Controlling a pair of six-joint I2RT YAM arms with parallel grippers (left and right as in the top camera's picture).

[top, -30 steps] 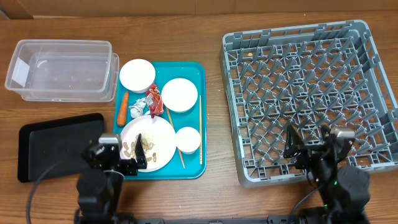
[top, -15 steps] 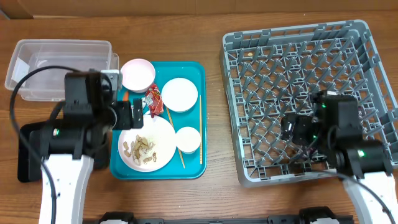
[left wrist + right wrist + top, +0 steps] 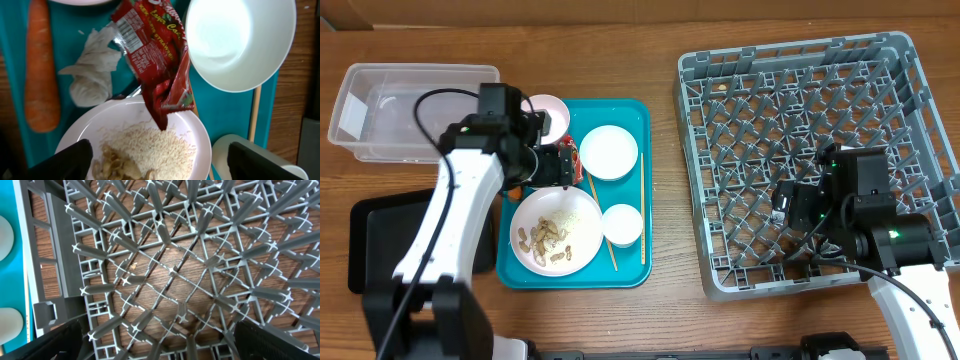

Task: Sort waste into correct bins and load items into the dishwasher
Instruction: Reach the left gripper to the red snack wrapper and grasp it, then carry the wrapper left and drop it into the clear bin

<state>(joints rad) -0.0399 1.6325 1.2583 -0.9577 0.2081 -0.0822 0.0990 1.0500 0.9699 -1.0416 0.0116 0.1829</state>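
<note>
With my left pincer [image 3: 170,161] hanging wide open and empty just over the plate [image 3: 111,118], I'd drop straight onto the red wrapper [image 3: 157,55] lapping the plate's far rim and pinch its crumpled middle, clear of the tissue [image 3: 92,75] beside that rim and the carrot [image 3: 40,70] past it.

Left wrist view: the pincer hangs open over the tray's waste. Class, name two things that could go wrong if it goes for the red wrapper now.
1. The red snack wrapper touches the crumpled tissue, so the left pincer might lift both and mix waste types.
2. The wrapper's lower tip lies on the plate beside the rice; a low grasp could scatter rice onto the teal tray or nudge the plate.
</note>
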